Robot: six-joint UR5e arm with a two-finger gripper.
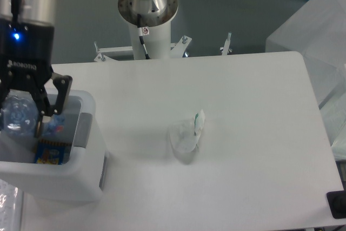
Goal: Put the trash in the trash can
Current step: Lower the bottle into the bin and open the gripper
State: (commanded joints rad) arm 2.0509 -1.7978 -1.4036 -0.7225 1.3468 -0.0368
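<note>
Two trash pieces: one clear bottle (pixel 19 118) and one whitish wrapper (pixel 185 139).
Bottle: gripped in the claw (pixel 22 116), hanging over the open trash can; its blue cap shows just below the right finger, inside the can's outline.
Wrapper: lies on the table (pixel 243 133) near its middle, well apart from the can; a green strip shows along its upper right edge.
Trash can (pixel 70 179): white bin with rounded corners at the table's left edge, a grey handle on its right wall; it runs out of view at the left.
Can contents: a small blue and yellow packet (pixel 50 154) lies inside, below the bottle.
Claw: dark fingers clenched on the bottle, one on either side; a blue light glows on the body above.
Arm base (pixel 147 12): a white column stands behind the table's far edge.
</note>
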